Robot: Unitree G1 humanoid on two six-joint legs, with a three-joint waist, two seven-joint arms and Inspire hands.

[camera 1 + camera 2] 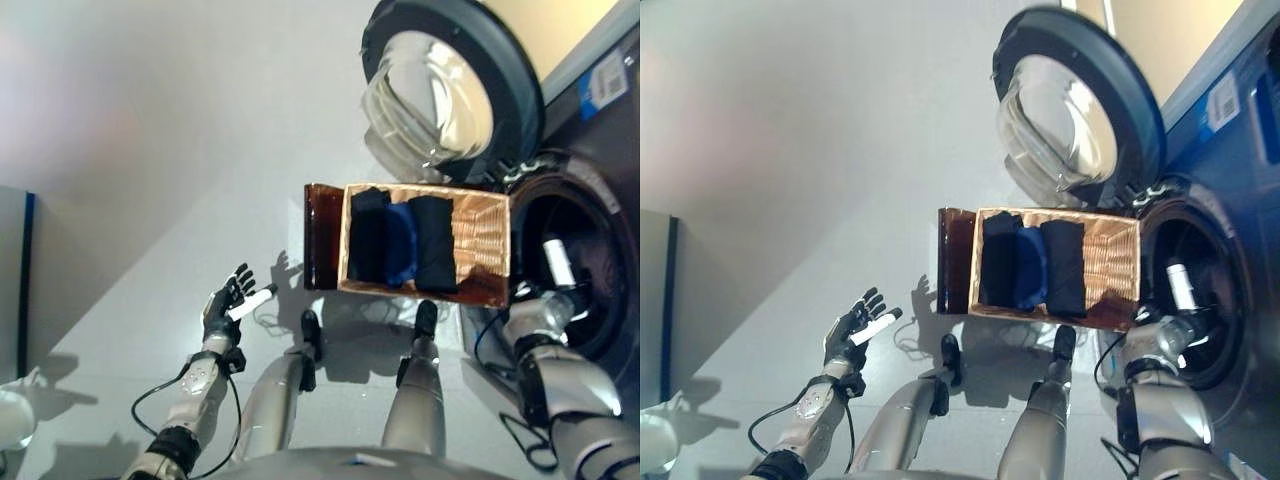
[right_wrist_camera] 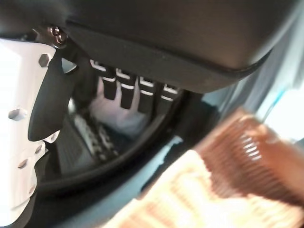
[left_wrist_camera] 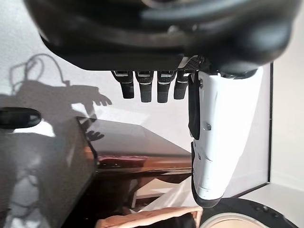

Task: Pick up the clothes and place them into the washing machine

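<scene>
Right robot hand [image 1: 557, 262], fingers relaxed and empty, reaches into the washing machine [image 1: 590, 250]; left robot hand [image 1: 228, 303] hangs released. Folded clothes [image 1: 400, 242] remain in the basket [image 1: 485, 240], so loading looks unfinished.

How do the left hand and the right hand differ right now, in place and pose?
The left hand hovers over bare floor, left of the basket; the right hand reaches into the washing machine drum. The left hand's fingers are spread and plainly seen from the head views; the right hand shows there mainly as its white-covered thumb. Both are open and hold no clothes, which lie in the basket.
</scene>
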